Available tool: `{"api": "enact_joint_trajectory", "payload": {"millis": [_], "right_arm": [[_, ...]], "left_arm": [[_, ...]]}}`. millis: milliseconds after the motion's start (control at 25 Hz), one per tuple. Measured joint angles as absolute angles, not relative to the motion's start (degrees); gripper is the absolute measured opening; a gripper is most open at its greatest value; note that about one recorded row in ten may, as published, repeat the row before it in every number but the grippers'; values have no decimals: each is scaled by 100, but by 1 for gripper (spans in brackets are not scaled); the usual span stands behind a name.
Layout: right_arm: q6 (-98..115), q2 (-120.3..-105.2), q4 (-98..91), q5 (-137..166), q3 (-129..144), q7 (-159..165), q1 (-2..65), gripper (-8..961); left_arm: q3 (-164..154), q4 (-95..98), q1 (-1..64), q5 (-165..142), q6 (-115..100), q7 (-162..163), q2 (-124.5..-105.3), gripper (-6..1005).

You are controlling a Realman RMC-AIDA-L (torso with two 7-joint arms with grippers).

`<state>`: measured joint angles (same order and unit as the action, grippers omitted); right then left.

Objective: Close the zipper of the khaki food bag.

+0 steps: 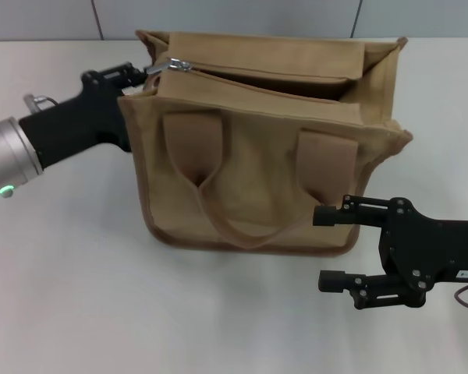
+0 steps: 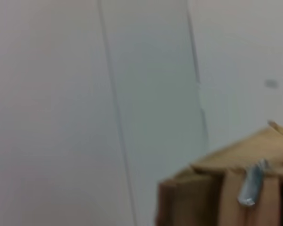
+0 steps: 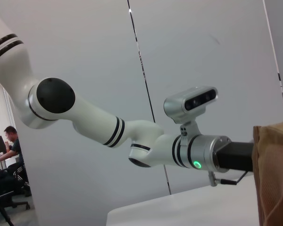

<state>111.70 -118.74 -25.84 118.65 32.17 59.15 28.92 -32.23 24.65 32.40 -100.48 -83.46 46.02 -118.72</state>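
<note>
White surface (image 1: 70, 296): khaki food bag (image 1: 265, 167) at centre, zipper (image 1: 179, 65) undone. Left end effector (image 1: 144, 72) by the slider, grip can't tell; right end effector (image 1: 327, 248) spread, empty. If you pull w/o holding bag, it may slide.

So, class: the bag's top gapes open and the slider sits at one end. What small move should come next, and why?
Probably the left gripper should close on the pull tab before any pulling. It sits right at the khaki food bag's left top corner, fingers reaching toward the slider, and the zipper lies open across the top. The right gripper waits open near the front corner.
</note>
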Motion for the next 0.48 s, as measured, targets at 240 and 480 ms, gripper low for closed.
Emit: {"api": "enact_joint_trajectory", "payload": {"millis": [240,480], "right_arm": [[11171,-11874,-2584,11854,3216,5915,2891,715],[11171,-11874,-2584,11845,3216,5915,2892,711]], "left_arm": [[-3225,2461,3070,-9681,-8523,4589,-11845,465],[-3251,2466,3021,-9653,-8657,4588,-11843,173]]}}
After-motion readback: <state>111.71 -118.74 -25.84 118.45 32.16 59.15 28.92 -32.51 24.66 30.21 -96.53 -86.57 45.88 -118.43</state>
